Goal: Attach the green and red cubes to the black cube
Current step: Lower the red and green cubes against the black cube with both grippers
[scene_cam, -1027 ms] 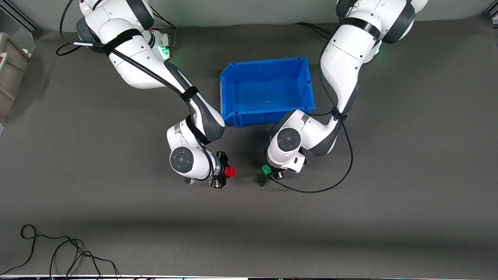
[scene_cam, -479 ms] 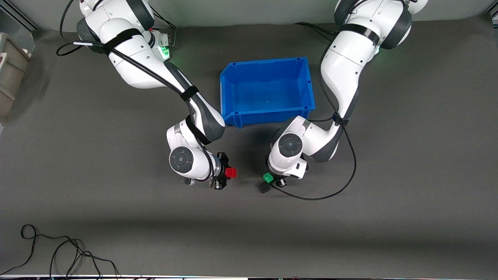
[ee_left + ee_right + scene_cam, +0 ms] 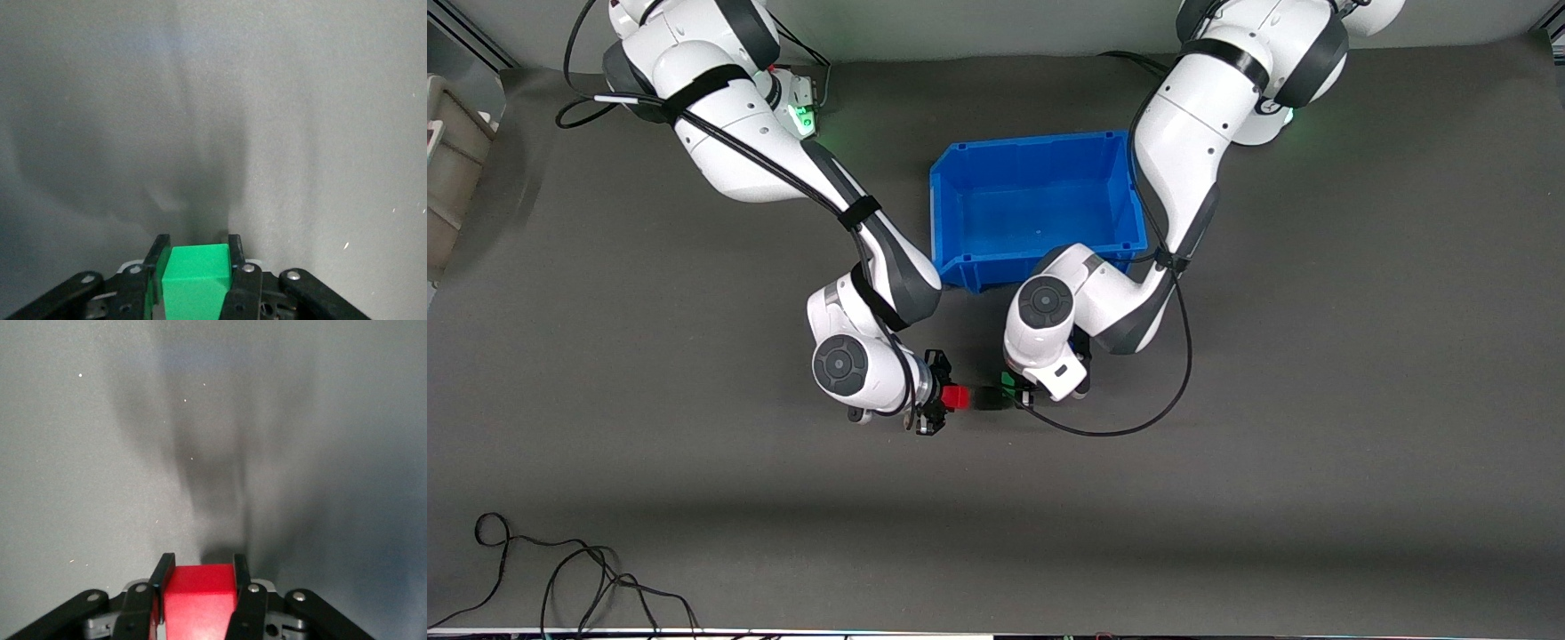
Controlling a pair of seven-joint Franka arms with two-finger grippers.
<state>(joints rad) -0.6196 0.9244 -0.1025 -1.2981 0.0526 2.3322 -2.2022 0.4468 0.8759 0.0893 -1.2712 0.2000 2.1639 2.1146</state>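
Left gripper [image 3: 1016,397]: you see it clamped on the green cube [image 3: 1007,381].
Right gripper [image 3: 940,400]: clamped on the red cube [image 3: 956,396].
Black cube [image 3: 989,399]: between the two — touching green, just beside red.
Bin [image 3: 951,169]: farther from the camera.

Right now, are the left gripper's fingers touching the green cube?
Touching. The left wrist view shows the left gripper with its fingers pressed flat against both sides of the green cube, no gap.

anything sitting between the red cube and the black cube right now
Nothing visible. The red cube, gripped in the right hand, sits beside the black cube with only bare mat between them. The green cube, in the left hand, is at the black cube's other face.
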